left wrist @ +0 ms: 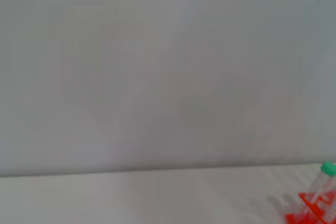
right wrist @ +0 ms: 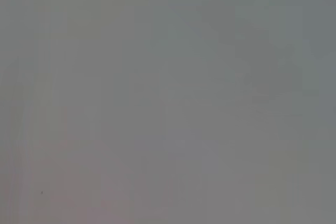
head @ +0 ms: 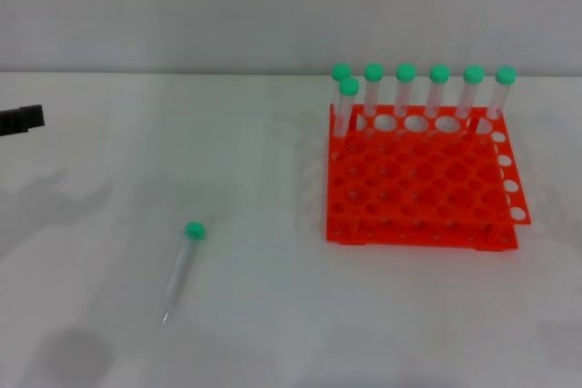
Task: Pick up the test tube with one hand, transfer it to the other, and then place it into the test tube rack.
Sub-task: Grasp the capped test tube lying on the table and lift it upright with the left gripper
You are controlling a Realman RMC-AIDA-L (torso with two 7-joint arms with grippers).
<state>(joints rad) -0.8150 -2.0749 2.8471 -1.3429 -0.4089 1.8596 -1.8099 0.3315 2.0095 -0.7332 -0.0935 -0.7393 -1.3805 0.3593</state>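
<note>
A clear test tube (head: 181, 272) with a green cap lies flat on the white table at the front left, cap away from me, pointed tip toward me. The orange test tube rack (head: 418, 184) stands at the right and holds several green-capped tubes (head: 406, 90) upright along its back rows. A corner of the rack with one capped tube also shows in the left wrist view (left wrist: 317, 203). Only a black tip of my left gripper (head: 22, 120) shows at the left edge of the head view, well behind and left of the lying tube. My right gripper is out of view.
The white table (head: 273, 315) ends at a plain pale wall behind. The right wrist view shows only a blank grey surface.
</note>
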